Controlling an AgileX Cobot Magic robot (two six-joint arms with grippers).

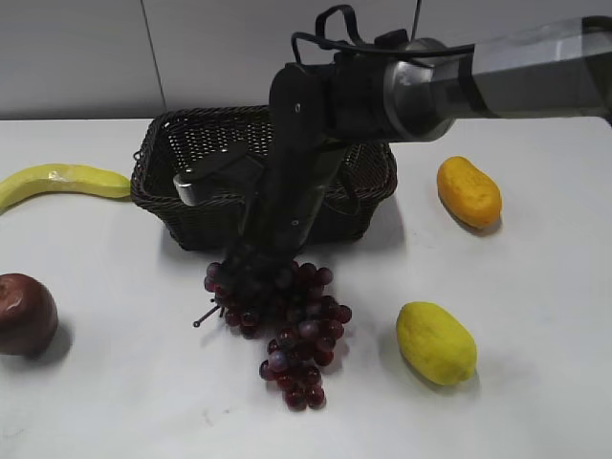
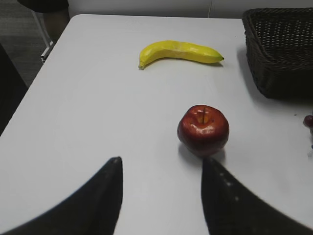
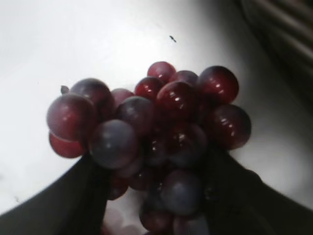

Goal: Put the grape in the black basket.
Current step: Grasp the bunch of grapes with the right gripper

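The step in hand looks like the grasp: the right tool [image 1: 247,275] is down on the upper left end of the grape [image 1: 298,330], which lies on the bench [image 1: 535,382] at lower centre of the exterior view, just in front of the basket [image 1: 182,143]. In the right wrist view the grape [image 3: 156,142] fills the frame and the two dark fingers [image 3: 73,196] stand on either side of its lower berries, touching or nearly so. They bracket the bunch at a middling spread; whether they already press it firmly I cannot tell, and nothing shows the bunch lifted, since its tail rests on the bench toward the lower middle of the exterior frame.

The next move, as I judge it, calls for a firm close on the berries near the stem, then a lift high enough for the hanging tail to clear the braided rim, a short carry toward the top of the frame, and a release over the basket's hollow. The bunch is loose and may swing or slip.

The left tool [image 2: 161,196] hangs wide and holds nothing at the bottom of its own view, with the apple [image 2: 203,129] just beyond its fingertips and the banana [image 2: 180,53] farther up.
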